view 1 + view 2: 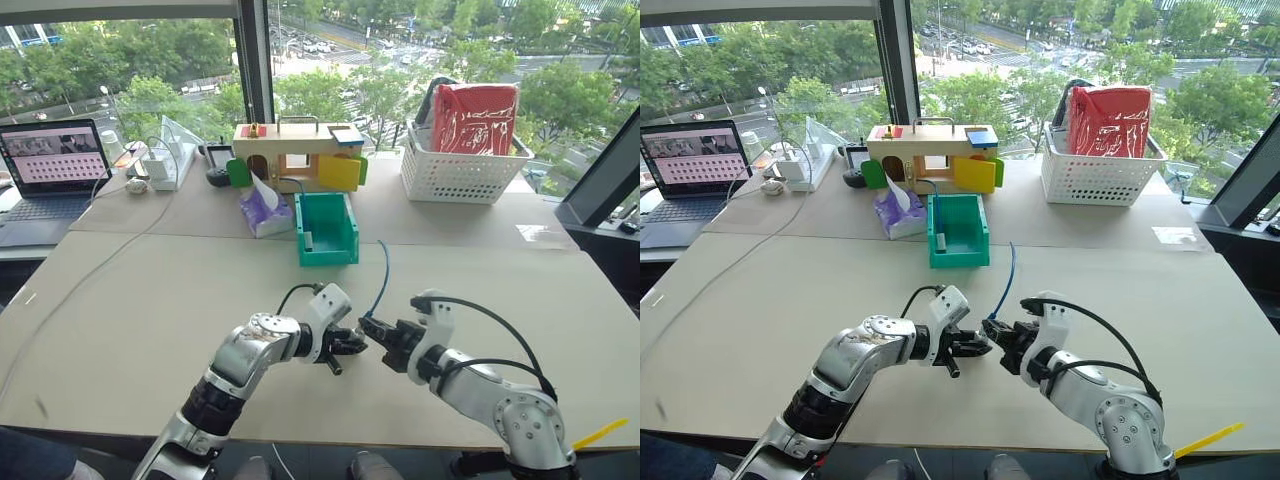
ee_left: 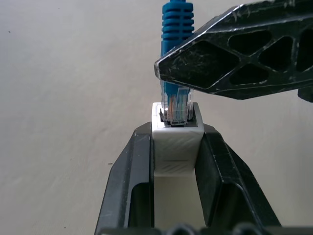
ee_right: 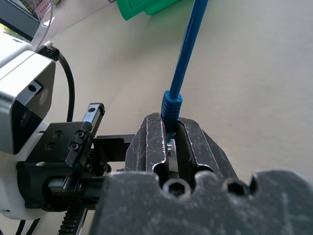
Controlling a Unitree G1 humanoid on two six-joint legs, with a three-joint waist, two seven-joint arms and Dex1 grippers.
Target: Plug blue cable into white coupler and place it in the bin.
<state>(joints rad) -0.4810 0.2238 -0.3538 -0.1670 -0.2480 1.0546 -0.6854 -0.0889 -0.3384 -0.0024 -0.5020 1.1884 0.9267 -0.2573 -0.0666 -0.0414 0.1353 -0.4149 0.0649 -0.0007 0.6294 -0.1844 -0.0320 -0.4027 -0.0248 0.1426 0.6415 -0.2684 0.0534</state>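
Low over the table's near middle my two grippers meet tip to tip. My left gripper (image 2: 174, 130) is shut on the white coupler (image 2: 176, 149), a small ribbed block with its socket facing away from the wrist. The clear plug of the blue cable (image 2: 174, 29) sits in that socket's mouth. My right gripper (image 3: 171, 125) is shut on the plug, just in front of its ribbed blue boot. From there the cable (image 1: 383, 272) arcs away toward the bin (image 1: 326, 228), a teal-green box standing further back on the table.
A white perforated basket (image 1: 462, 172) with a red bag stands at the back right. A wooden toy house (image 1: 295, 152) and a purple tissue pack (image 1: 264, 212) sit behind and left of the bin. A laptop (image 1: 52, 170) is at the far left, with a grey cord (image 1: 100, 262) trailing over the table.
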